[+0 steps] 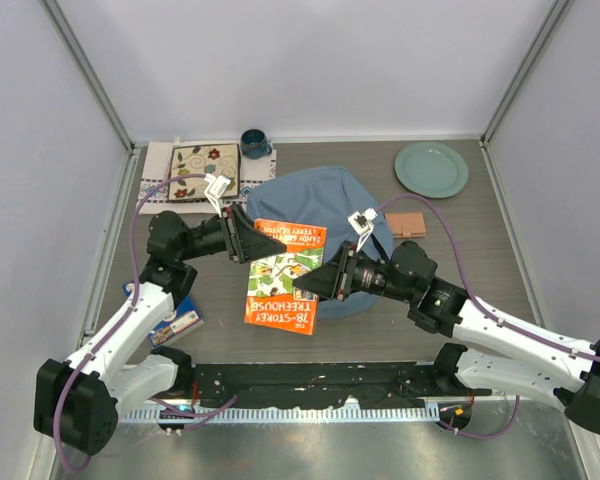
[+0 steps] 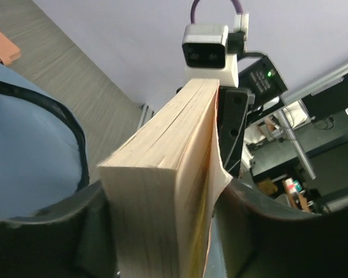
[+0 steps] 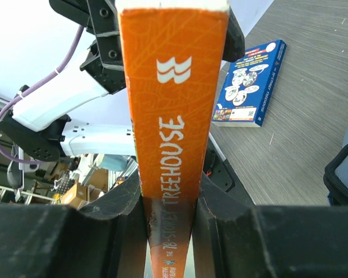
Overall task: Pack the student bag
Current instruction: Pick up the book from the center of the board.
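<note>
Only the right tool is clamped on one orange paperback (image 1: 285,276). The left tool (image 1: 250,243) is closing on its far-left corner, with the page edges between the fingers (image 2: 64,243). The right tool (image 1: 327,281) grips the spine at the right. The cover faces up, over the near-left part of the student bag (image 1: 325,200), which lies mid-tabletop (image 1: 220,330). One blue book (image 1: 172,325) lies beside the left arm, well apart from the bag.

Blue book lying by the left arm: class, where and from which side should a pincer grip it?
Probably a free long edge, approached low from the side, pinching across its thickness. The blue book lies flat, leaving no upright face to clamp; only the right pincer holds the orange book that same way.
</note>
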Robot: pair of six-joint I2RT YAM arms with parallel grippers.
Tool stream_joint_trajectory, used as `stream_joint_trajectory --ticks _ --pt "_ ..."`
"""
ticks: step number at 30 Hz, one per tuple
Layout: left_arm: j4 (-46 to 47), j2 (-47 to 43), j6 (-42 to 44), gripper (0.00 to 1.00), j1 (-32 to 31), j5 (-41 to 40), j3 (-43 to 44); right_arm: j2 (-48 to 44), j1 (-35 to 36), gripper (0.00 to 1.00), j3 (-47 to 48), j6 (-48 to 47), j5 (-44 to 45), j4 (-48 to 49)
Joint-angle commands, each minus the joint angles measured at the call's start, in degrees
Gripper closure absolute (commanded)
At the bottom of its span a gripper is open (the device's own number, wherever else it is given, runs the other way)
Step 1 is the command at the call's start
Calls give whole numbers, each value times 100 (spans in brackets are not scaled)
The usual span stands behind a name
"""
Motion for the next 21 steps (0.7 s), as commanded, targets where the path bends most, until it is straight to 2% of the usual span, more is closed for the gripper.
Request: stream_joint_trajectory --ticks 1,2,4,5,6,8,9,11,12,15,16,18,19,21 --pt "670 -30 -122 50 -51 357 -84 13 -187 99 397 -38 -407 870" --pt "670 -65 -104 63 -51 357 -102 22 -205 99 397 -30 -416 870" --pt "635 -91 -69 81 -51 295 -119 30 -275 99 414 -91 -364 730" --pt "591 -126 9 97 -51 173 -128 4 -284 99 432 -117 -320 633" --pt "382 -144 80 100 -51 111 -128 -13 -302 94 441 -152 -102 354" --pt "4 -232 299 100 -51 -247 -93 -118 -302 81 476 -267 285 -7" --pt "-477 -284 596 100 -51 -407 -49 -171 -302 61 493 -302 783 -505" --pt "-945 -407 826 100 -51 -863 -23 -311 -302 40 468 -302 1383 -974" --pt "-1321 -556 1001 100 -60 -1352 4 -486 -302 30 432 -259 2021 -1324" --pt "-1789 -785 1056 100 -51 -2102 13 -1074 -302 22 108 188 2780 -1993" --pt "-1861 -934 1004 100 -51 -2574 4 -1242 -302 22 -163 364 3062 -2030" --pt "-1923 -1110 811 100 -51 -3182 -127 -1594 -302 21 -445 672 3152 -1961" --pt "-1914 -1337 444 100 -51 -3838 -206 -1848 -302 21 -708 760 3065 -1900" --pt "-1626 -1541 4 100 -51 -4343 -556 -2017 -302 21 -920 988 2881 -1646"
